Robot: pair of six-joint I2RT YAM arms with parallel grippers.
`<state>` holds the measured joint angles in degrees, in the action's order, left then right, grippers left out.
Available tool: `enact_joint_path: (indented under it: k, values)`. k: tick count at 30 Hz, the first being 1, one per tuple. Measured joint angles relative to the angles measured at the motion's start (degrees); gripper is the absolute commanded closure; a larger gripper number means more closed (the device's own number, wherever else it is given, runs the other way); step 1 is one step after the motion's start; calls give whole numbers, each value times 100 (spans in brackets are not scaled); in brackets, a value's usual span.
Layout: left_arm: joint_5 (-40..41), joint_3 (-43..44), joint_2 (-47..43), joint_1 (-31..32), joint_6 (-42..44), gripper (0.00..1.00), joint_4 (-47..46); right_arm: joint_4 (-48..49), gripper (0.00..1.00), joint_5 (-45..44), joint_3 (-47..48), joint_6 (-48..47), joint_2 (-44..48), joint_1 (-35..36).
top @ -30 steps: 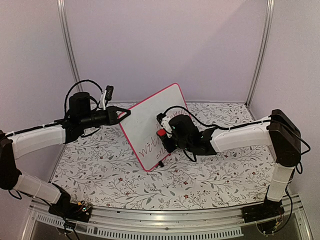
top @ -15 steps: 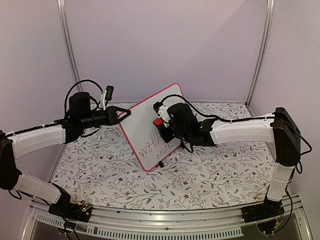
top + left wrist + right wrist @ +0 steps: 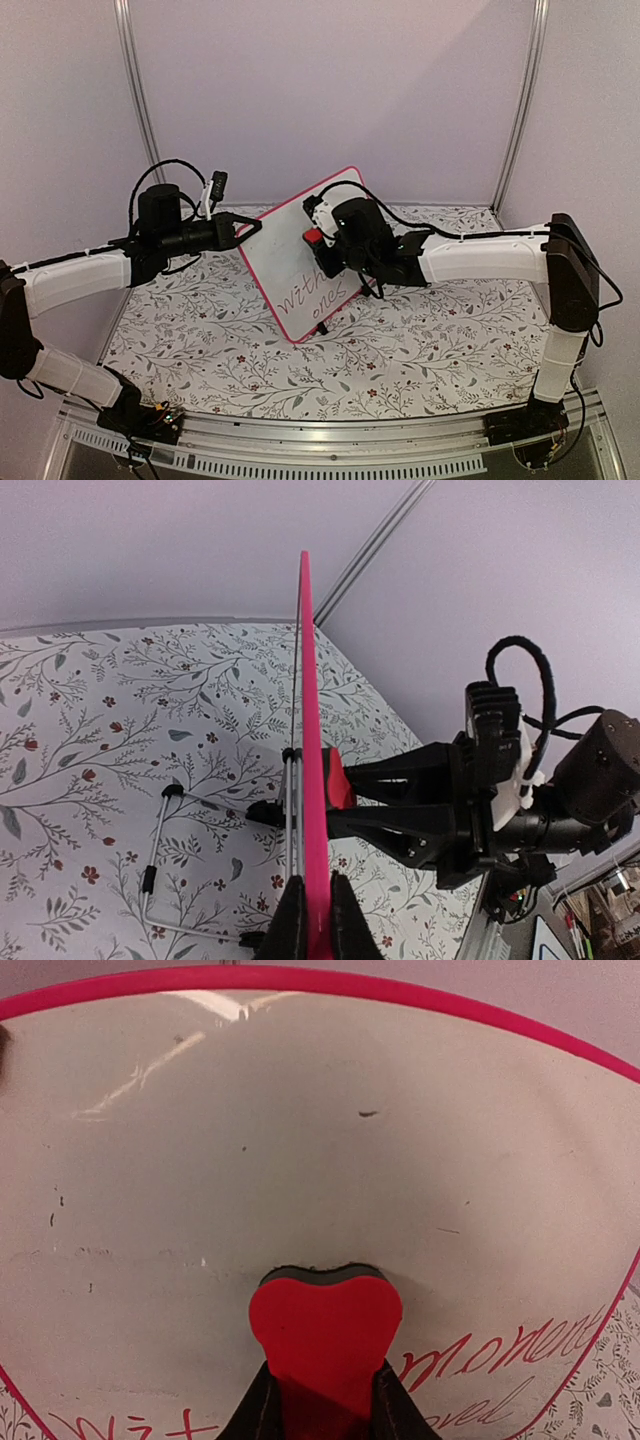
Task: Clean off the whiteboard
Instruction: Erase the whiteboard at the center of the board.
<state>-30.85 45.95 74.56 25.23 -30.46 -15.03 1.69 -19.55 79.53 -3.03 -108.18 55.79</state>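
Observation:
The whiteboard [image 3: 300,262], white with a pink-red frame, stands tilted on the floral table. Red handwriting remains on its lower part; the upper part is wiped. My left gripper [image 3: 252,226] is shut on the board's left edge, seen edge-on in the left wrist view [image 3: 312,920]. My right gripper [image 3: 316,244] is shut on a red heart-shaped eraser [image 3: 325,1330], pressed against the board's face [image 3: 300,1140] just above the written words. The eraser also shows in the top view [image 3: 313,237] and beside the frame in the left wrist view [image 3: 336,783].
The board's wire stand [image 3: 165,880] with black feet rests on the floral tablecloth [image 3: 400,350] behind the board. Lilac walls and metal corner posts [image 3: 520,100] enclose the table. The right arm [image 3: 480,260] stretches across from the right.
My right gripper has slid the eraser up and to the left across the board's face. The left gripper and the board have not moved.

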Motion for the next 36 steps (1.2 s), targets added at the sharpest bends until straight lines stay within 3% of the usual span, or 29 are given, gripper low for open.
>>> enact_joint_path:
  k: [25, 36]
  values:
    - [24, 0, 0, 0, -9, 100, 13, 575, 77, 144, -1333, 564, 98, 2]
    - [9, 0, 0, 0, 24, 100, 2, 498, 76, 214, -1340, 535, 107, 35]
